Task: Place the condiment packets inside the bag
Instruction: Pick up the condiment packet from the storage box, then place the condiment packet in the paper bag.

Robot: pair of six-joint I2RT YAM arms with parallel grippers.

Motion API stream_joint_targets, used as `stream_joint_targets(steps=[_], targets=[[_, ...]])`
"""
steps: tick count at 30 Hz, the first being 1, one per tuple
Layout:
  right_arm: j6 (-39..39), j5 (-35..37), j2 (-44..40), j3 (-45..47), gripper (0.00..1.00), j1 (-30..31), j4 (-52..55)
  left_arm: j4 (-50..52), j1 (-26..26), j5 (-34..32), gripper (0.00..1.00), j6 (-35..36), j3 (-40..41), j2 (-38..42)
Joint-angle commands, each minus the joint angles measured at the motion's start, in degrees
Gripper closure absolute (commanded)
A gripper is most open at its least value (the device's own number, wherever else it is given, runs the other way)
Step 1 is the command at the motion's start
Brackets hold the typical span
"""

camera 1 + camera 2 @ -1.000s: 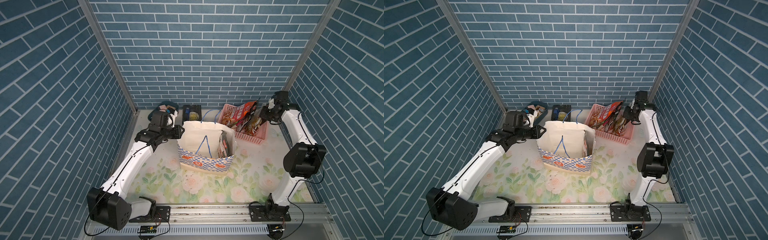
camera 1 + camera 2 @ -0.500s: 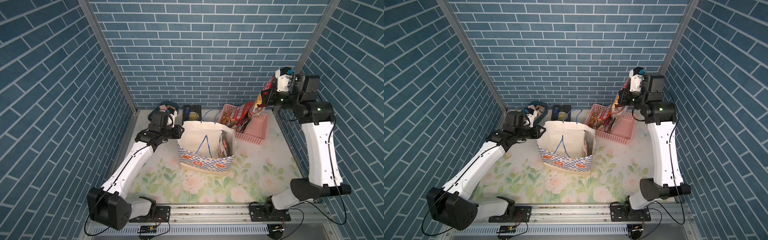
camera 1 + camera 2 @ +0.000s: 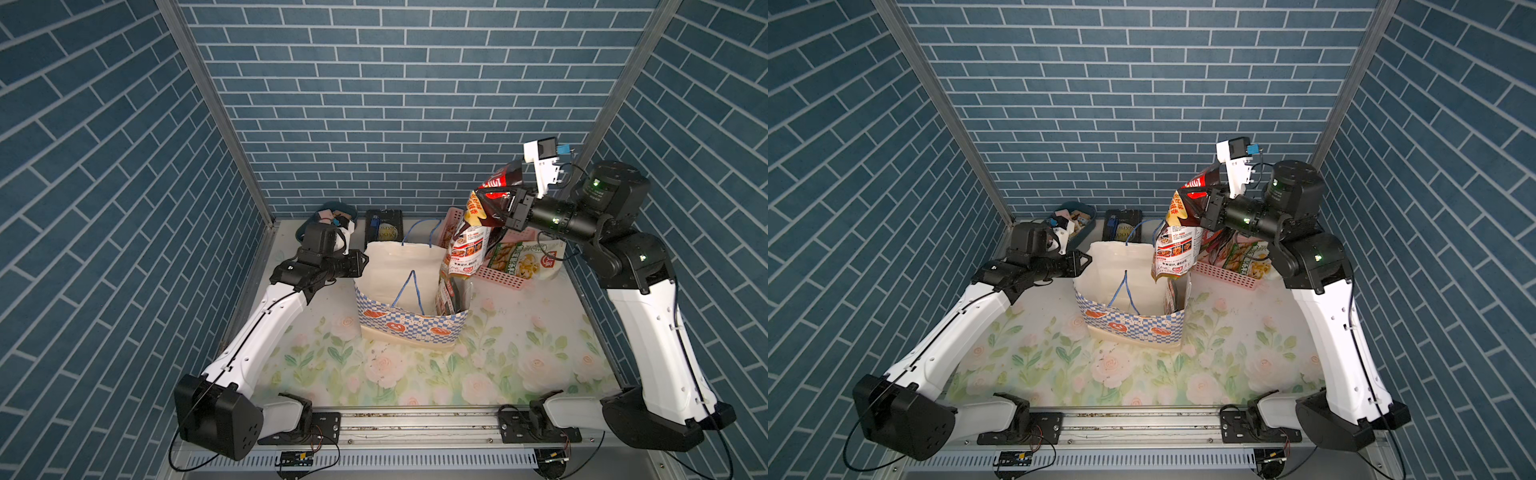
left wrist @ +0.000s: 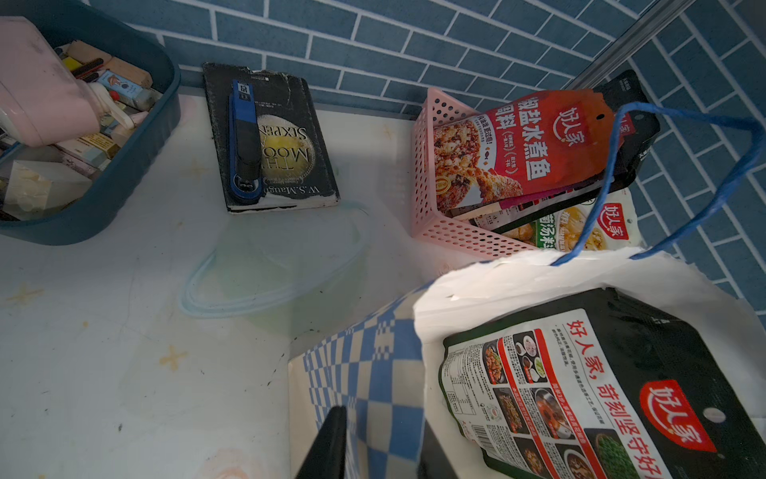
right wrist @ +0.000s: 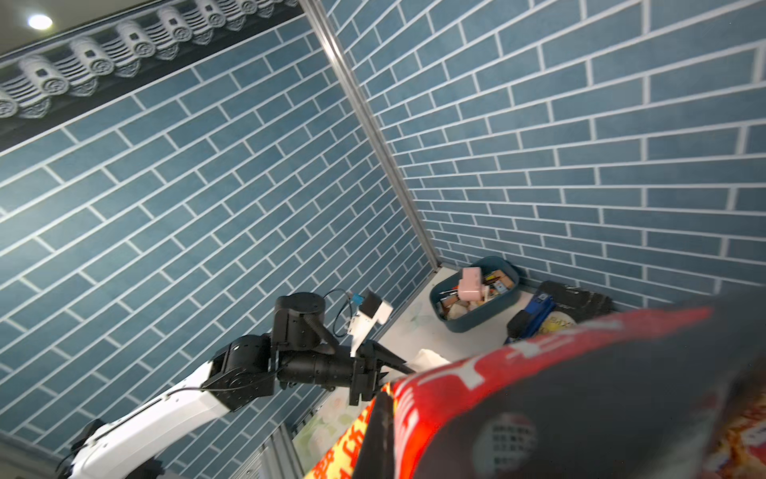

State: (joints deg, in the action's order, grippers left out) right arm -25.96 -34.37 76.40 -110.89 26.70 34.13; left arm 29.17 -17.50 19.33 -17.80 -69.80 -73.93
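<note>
The white bag (image 3: 409, 291) (image 3: 1129, 299) with its blue-checkered band stands open mid-table. My left gripper (image 3: 360, 262) (image 3: 1086, 262) (image 4: 381, 419) is shut on the bag's left wall (image 4: 373, 365), one finger on each side. A black condiment packet (image 4: 580, 394) (image 3: 449, 291) stands inside the bag at the right. My right gripper (image 3: 505, 208) (image 3: 1202, 208) is raised and shut on a black and red-orange condiment packet (image 3: 478, 232) (image 3: 1177, 245) (image 5: 559, 394). That packet hangs down over the bag's right rim. More condiment packets, one red-orange (image 4: 518, 153) and one pale green (image 3: 519, 262) (image 4: 580, 228), lie in the pink basket.
The pink perforated basket (image 3: 498, 278) (image 3: 1221, 274) (image 4: 422, 174) sits behind the bag to the right. A dark blue tub (image 3: 328, 212) (image 4: 136, 166) (image 5: 472, 298) of small oddments and a black book (image 3: 384, 228) (image 4: 273, 145) lie along the back wall.
My right arm lifted a packet out of the pink basket and carried it up and left, over the bag's right side. The left arm and the bag stayed still.
</note>
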Motion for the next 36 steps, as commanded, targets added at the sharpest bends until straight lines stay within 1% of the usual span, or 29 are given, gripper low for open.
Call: stream_joint_targets(steps=[1,5,9,18,23,29,33,36], targets=[[-1.6,-1.3,-0.3,0.4,1.0,2.7,-12.0,-0.5,-0.2,-0.1,0.72,0.1,0.6,0.7],[-0.5,-0.6,1.4,1.0,1.0,6.1,-12.1,-0.3,-0.2,-0.2,0.72,0.1,0.5,1.0],[0.7,0.3,2.4,2.8,1.0,7.6,-12.0,0.0,-0.2,-0.3,0.72,0.1,0.6,1.1],[1.7,-3.3,0.5,14.8,1.0,8.5,-13.2,0.4,-0.2,-0.7,0.72,0.3,0.6,1.5],[3.4,-3.4,-0.7,19.6,1.0,8.4,-10.0,0.4,-0.2,-0.7,0.72,0.3,0.4,1.4],[5.2,-2.8,-2.3,18.0,1.0,8.3,-7.3,0.4,-0.2,-0.7,0.72,0.3,0.0,0.8],[6.0,-5.9,-2.4,14.3,1.0,8.5,-6.4,0.2,-0.2,-0.5,0.72,0.3,-0.2,0.6],[7.3,-7.6,-2.5,13.3,1.0,8.5,-5.1,0.2,-0.2,-0.7,0.72,0.2,-0.1,0.7]])
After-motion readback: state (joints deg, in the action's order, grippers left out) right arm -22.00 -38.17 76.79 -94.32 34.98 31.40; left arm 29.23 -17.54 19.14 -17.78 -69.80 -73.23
